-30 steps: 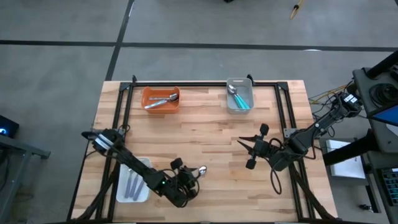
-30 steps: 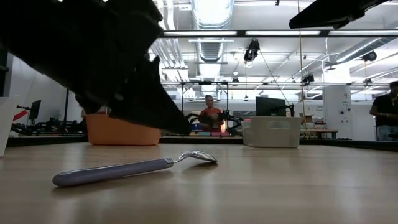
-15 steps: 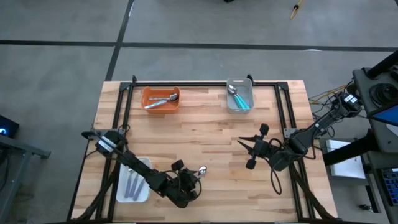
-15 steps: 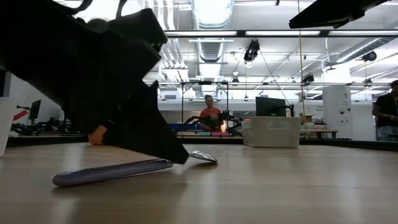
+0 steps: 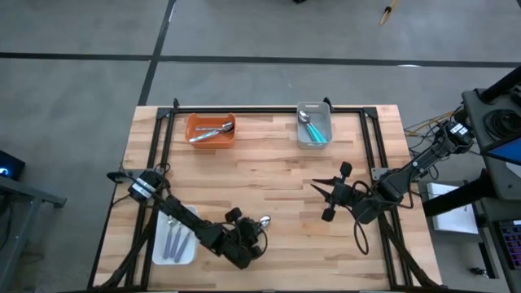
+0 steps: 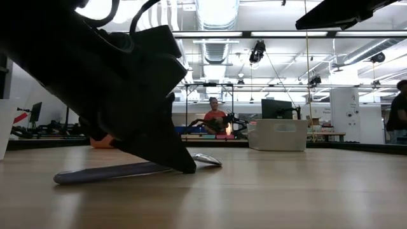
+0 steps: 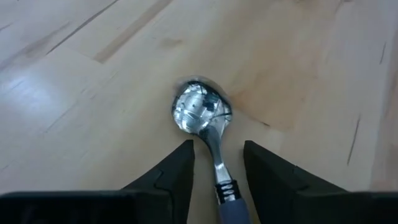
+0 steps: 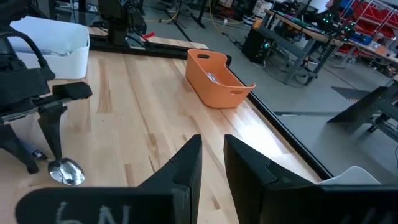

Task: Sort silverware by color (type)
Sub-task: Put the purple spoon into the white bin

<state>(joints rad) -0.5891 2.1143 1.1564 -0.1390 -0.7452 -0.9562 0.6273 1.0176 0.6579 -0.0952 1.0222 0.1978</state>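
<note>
The worktop (image 5: 269,175) is pale butcher-block wood with visible plank seams. On it stand three rectangular plastic trays: orange (image 5: 211,129), grey (image 5: 314,124) and white (image 5: 173,238). The only writing is a blurred mark on the right wrist's housing, not clearly legible. The right gripper (image 5: 326,194) hovers mid-table, jaws narrowly parted around nothing. The left gripper (image 7: 216,163) is lowered over a lavender-handled spoon (image 7: 202,115) at the near edge, jaws spread astride its neck, shiny bowl just beyond the tips.

Both arms are dark, jointed and slim, with a white band near the left arm's base, black cables trailing from the right arm, and each claw, left claw (image 7: 217,163) and right claw (image 8: 212,157), ending in tapered, matte black wedge fingers.
</note>
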